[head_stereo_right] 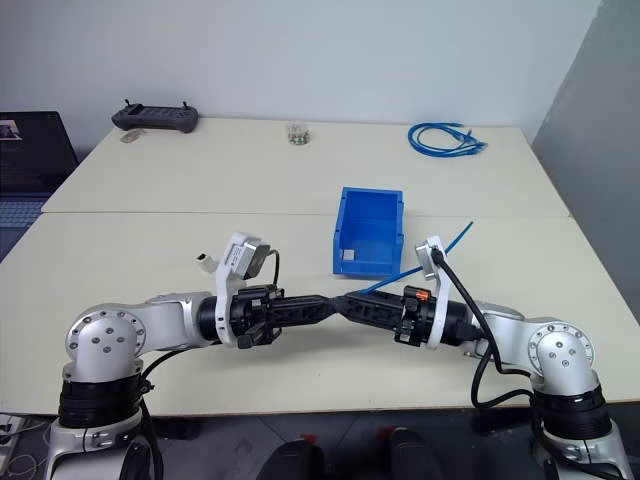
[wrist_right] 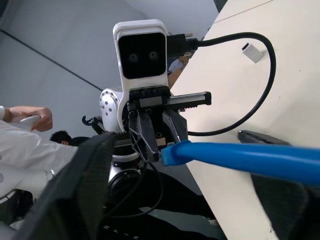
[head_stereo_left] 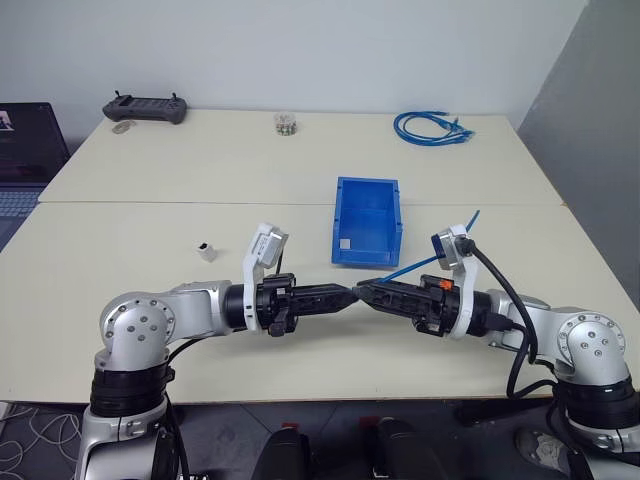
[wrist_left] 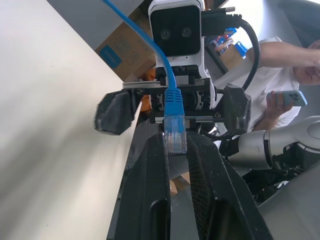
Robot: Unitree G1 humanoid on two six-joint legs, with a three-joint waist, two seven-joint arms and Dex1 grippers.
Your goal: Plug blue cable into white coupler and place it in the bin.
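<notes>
Both grippers are held level above the front of the table (head_stereo_left: 150, 230), tips meeting in the middle. The left gripper (head_stereo_left: 345, 296) is clamped shut on the clear plug of the blue cable (wrist_left: 175, 102) (the grip itself is seen in the left wrist view, plug pinched between the two black fingers (wrist_left: 150, 170)). The right gripper (head_stereo_left: 365, 293) is seen facing it; in the left wrist view its fingers stand well apart on either side of the cable and touch nothing. The cable is seen running back over the right arm, its free end sticking up past the wrist camera.

A small white coupler (head_stereo_left: 206, 250) is seen on the table, just behind the left arm. The bin (head_stereo_left: 368, 221) sits just behind the grippers, a small white piece (head_stereo_left: 345, 243) visible inside. At the far edge: coiled blue cables (head_stereo_left: 432, 127), a controller (head_stereo_left: 146, 108). A person holding a phone (wrist_left: 290, 97) is shown behind.
</notes>
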